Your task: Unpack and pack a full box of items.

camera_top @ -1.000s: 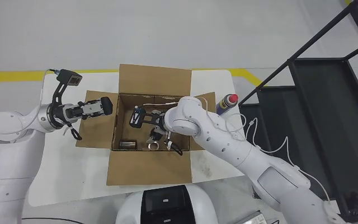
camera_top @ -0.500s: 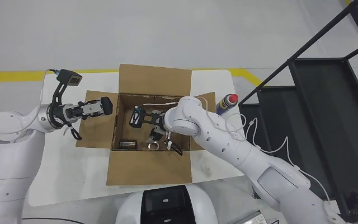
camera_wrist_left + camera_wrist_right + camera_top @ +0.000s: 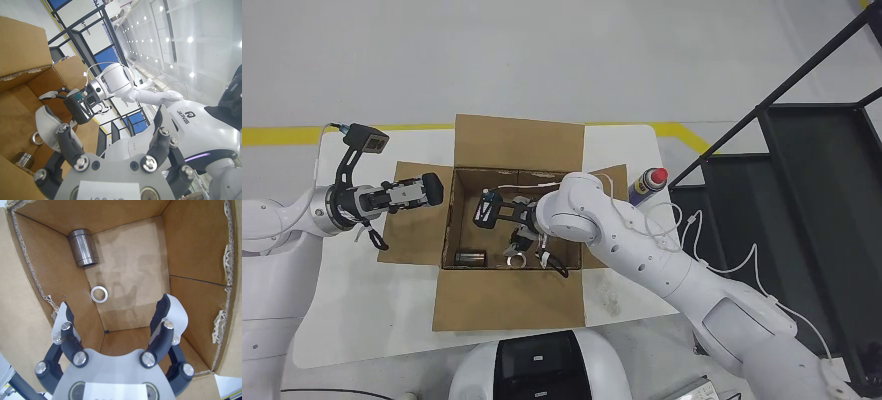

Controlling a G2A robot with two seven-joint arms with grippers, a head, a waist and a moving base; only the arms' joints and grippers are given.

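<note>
Right gripper [image 3: 115, 304] spread wide, empty, inside the box [image 3: 132, 219] above a steel cylinder [image 3: 83, 250] lying in a corner and a ring [image 3: 99, 294] flat nearby (left gripper [image 3: 102, 113] released too, over a side flap).

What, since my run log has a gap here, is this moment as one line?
right gripper: open, in box | left gripper: open, over side flap | box holds: metal cylinder, ring | table: spray can

Brown box [image 3: 189, 247], silver cylinder [image 3: 83, 250], silver ring [image 3: 99, 294], red-capped can [image 3: 649, 183]
</note>
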